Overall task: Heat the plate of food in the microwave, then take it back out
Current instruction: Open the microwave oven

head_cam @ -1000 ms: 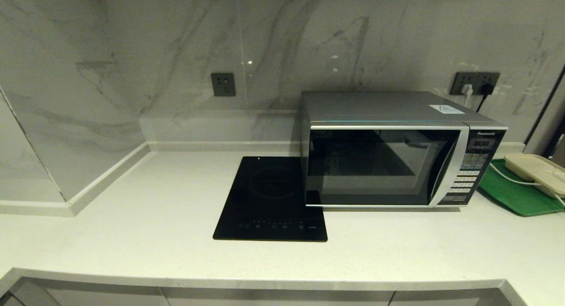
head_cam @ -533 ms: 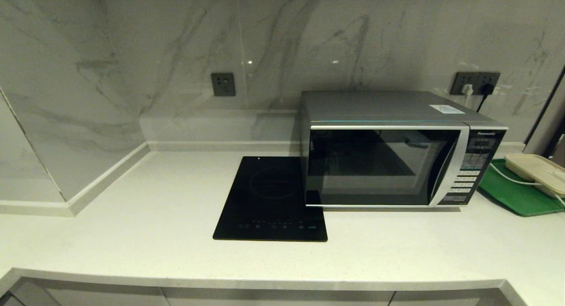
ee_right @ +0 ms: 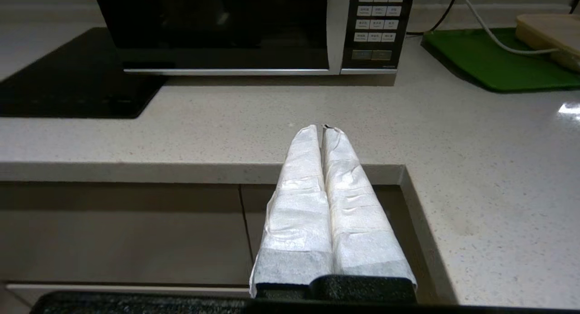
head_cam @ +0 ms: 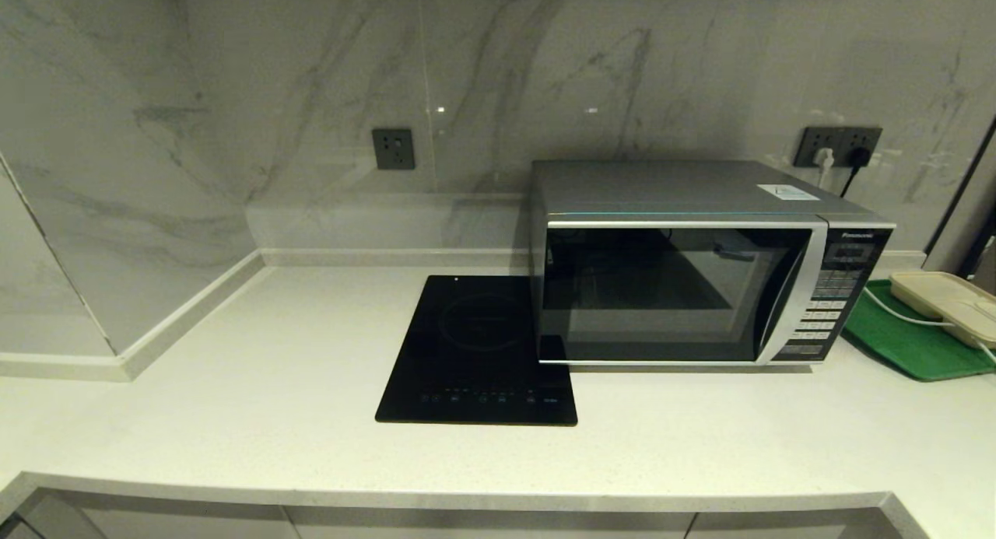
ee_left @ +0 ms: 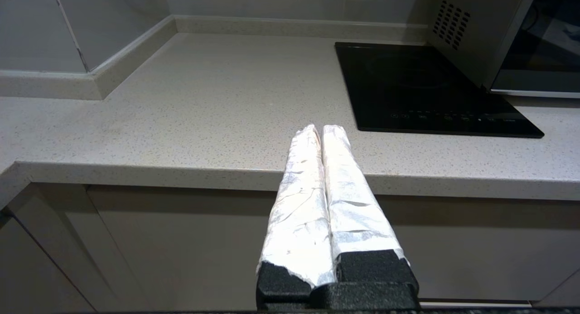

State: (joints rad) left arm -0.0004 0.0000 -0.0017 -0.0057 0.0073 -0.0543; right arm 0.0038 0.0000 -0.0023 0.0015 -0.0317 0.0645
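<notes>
The silver microwave (head_cam: pixel 685 259) stands on the counter at centre right, its dark glass door closed and its black keypad (head_cam: pixel 829 306) on its right side. No plate of food shows in any view. Neither arm appears in the head view. My left gripper (ee_left: pixel 321 129) hangs in front of the counter's front edge, left of the hob, shut with nothing between its white-wrapped fingers. My right gripper (ee_right: pixel 321 128) sits at the counter's front edge before the microwave (ee_right: pixel 253 28), also shut and empty.
A flat black glass hob (head_cam: pixel 482 352) lies just left of the microwave, partly under its corner. A green tray (head_cam: pixel 910 344) with a beige lidded container (head_cam: pixel 945 302) and a white cable sits at the far right. Wall sockets are behind.
</notes>
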